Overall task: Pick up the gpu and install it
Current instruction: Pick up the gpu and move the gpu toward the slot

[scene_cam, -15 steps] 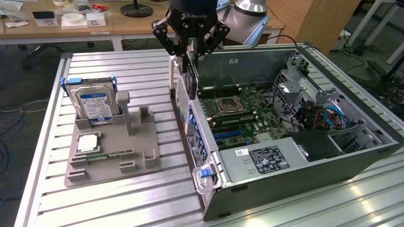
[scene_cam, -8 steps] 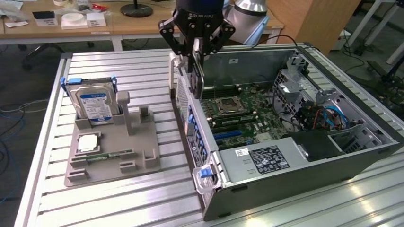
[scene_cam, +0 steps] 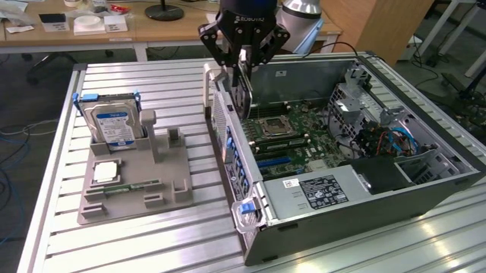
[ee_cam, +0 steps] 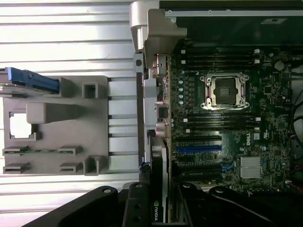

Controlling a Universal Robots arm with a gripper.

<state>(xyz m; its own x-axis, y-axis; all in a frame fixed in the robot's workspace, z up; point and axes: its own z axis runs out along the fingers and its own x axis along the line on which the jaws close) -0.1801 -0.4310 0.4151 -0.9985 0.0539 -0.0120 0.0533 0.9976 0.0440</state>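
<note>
The gpu (scene_cam: 244,95), a thin dark card with an NVIDIA mark, hangs on edge just inside the open computer case's (scene_cam: 425,190) rear wall. The gripper (scene_cam: 243,63) points straight down, fingers clamped on the card's top edge.

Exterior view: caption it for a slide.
The gripper holds the gpu on edge at the open computer case's rear wall.

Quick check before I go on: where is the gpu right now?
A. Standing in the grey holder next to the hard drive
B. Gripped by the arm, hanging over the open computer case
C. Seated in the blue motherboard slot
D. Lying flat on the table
B: the gripper is shut on the gpu, which hangs edge-on over the open computer case near its rear wall, while the blue slot sits bare.
</note>
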